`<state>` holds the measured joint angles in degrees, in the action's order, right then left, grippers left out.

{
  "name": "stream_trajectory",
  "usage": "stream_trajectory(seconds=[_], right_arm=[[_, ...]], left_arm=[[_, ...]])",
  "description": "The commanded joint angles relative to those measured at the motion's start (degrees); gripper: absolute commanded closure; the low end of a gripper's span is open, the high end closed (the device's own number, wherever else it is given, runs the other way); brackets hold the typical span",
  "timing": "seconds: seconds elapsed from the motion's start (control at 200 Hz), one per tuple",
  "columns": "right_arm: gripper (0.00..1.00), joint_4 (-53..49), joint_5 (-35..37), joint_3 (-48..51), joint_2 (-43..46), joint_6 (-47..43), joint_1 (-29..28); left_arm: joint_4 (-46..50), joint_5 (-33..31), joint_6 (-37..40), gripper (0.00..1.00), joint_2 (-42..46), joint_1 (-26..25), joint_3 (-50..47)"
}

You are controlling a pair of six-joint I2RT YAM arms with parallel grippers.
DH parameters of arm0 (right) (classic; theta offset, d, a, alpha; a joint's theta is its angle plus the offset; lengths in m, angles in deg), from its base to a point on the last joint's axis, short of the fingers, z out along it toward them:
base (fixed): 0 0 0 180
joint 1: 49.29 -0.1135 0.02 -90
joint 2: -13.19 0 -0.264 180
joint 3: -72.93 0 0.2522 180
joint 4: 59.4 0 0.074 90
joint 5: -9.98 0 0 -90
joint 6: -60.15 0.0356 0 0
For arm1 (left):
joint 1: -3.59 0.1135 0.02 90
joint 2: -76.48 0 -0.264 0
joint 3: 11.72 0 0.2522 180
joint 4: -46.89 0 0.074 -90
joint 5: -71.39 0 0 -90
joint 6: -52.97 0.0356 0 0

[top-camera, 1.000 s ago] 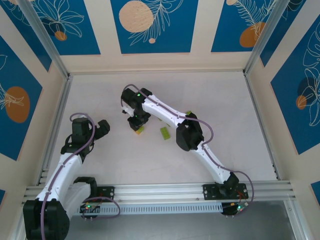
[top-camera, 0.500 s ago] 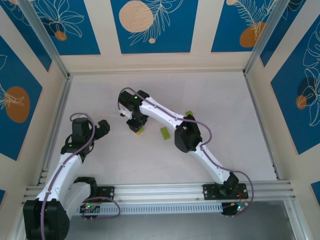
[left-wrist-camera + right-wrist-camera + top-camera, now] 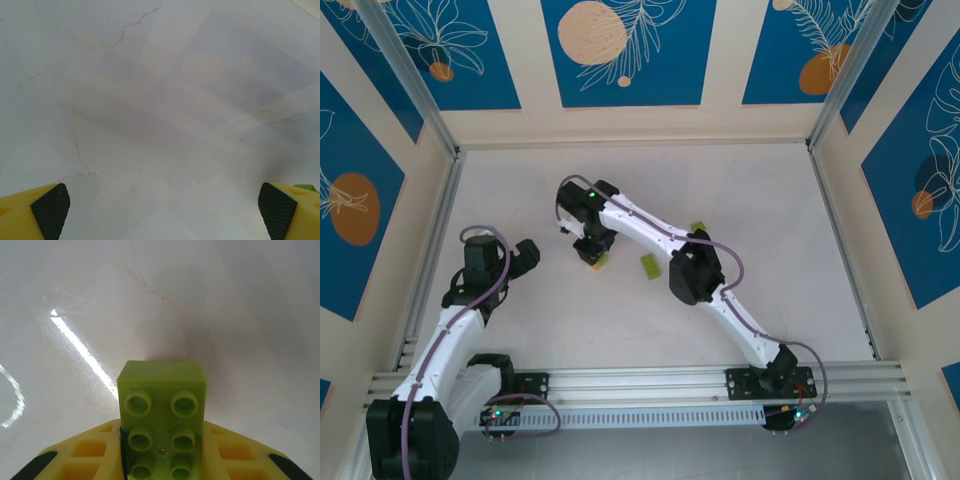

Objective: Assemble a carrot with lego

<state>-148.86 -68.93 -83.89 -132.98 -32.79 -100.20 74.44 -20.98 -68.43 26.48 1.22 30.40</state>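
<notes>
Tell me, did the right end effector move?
Yes, slightly: the right end effector turned a little, while the loose green brick stayed put.

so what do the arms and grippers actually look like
Both the left arm and right arm have white shells with black joints, and a purplish cable loops along each. A green light glows near the right wrist. The left gripper and right gripper have yellow fingers with black textured pads.

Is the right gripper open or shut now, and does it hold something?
Shut on a lime-green brick: the right gripper has its yellow fingers against both sides of it.
</notes>
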Motion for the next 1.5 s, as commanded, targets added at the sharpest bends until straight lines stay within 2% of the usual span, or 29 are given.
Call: stream_trajectory(seconds=[0.0, 0.23, 0.59, 0.79, 1.03, 1.205, 1.31, 1.495], right_arm=[[0.73, -4.98, -2.15, 3.12, 1.81, 4.69, 1.29], [0.73, -0.40, -1.07, 11.50, 9.33, 11.32, 3.62], [0.72, 5.23, -1.51, 18.21, 9.92, 12.59, 2.58], [0.64, 6.09, -0.83, 18.46, 10.69, 12.86, 2.41], [0.44, 6.43, -0.78, 18.21, 12.99, 12.32, 2.58], [0.37, 6.40, -0.06, 19.21, 16.51, 12.43, 2.75], [0.35, 8.89, 1.61, 24.68, 22.55, 13.77, 3.57], [0.34, 14.45, 2.62, 40.00, 32.57, 17.21, 6.88]], left_arm=[[-1.20, 0.70, 0.68, 0.01, -0.18, 0.09, -0.23], [-1.19, 0.92, 0.64, 0.01, -0.36, 0.10, -0.23], [-0.96, 1.05, 0.64, 0.01, -0.27, 0.11, -0.15], [-1.30, 1.32, 0.68, 0.01, -1.20, 0.09, 0.22], [-1.53, 1.38, 0.68, 0.01, -1.83, 0.09, 0.46], [-1.37, 1.53, 0.65, 0.01, -1.93, 0.09, 0.51], [-1.20, 1.49, 0.64, 0.01, -1.85, 0.09, 0.59], [-1.16, 1.49, 0.64, 0.01, -1.65, 0.04, 0.38]])
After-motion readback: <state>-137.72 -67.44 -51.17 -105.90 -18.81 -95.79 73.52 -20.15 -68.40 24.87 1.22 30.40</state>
